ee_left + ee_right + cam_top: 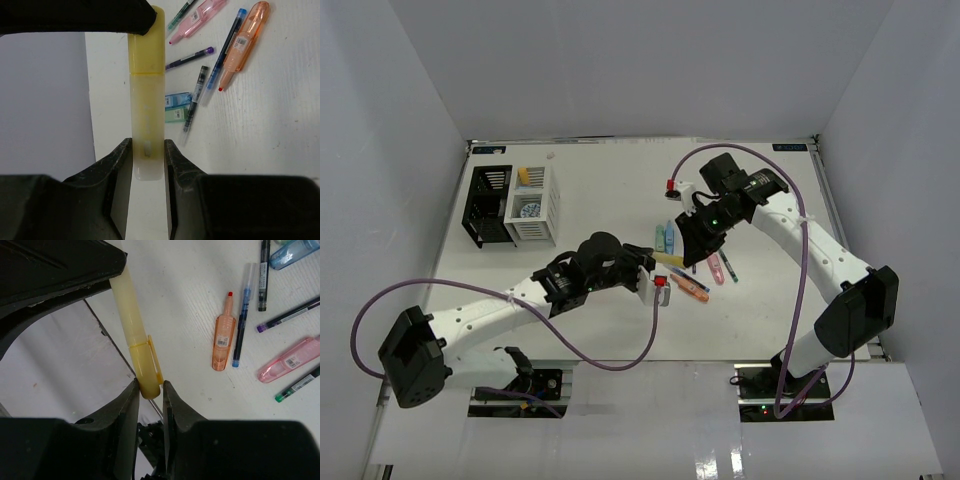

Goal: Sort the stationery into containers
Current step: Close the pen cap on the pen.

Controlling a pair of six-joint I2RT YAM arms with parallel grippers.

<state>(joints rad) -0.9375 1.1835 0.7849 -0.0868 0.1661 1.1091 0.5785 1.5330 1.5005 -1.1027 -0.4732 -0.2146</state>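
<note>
- The yellow marker [671, 259] is held at both ends, stretched between the two grippers over the middle of the table [590, 170].
- The left gripper [147, 162] has its fingers closed on the marker's pale, clear end; both pads press against its sides.
- The right gripper [149, 389] has its fingers clamped on the other end, the cap with the clip.
- In the left wrist view the marker runs straight away from the left gripper, and its far end is tucked under the right gripper's black body.
- The rest of the loose stationery lies on the table just right of the middle, beneath and beside the right gripper.
- An orange marker [245, 42] lies beside a blue pen [227, 47]. A pink marker [197, 20] lies a little apart from them.
- A blue marker [177, 100] and a green marker [175, 115] lie side by side, touching. A black pen [195, 97] lies across their ends.
- A purple-tipped pen [287, 317] and a green-tipped pen [297, 385] lie on either side of the pink marker.
- The black organizer [485, 205] and the white organizer [548, 205] stand side by side near the table's far left corner, well apart from both grippers.
- The white organizer holds a blue-white tape roll [529, 211] in its near compartment. A small yellow item lies in its far one.
</note>
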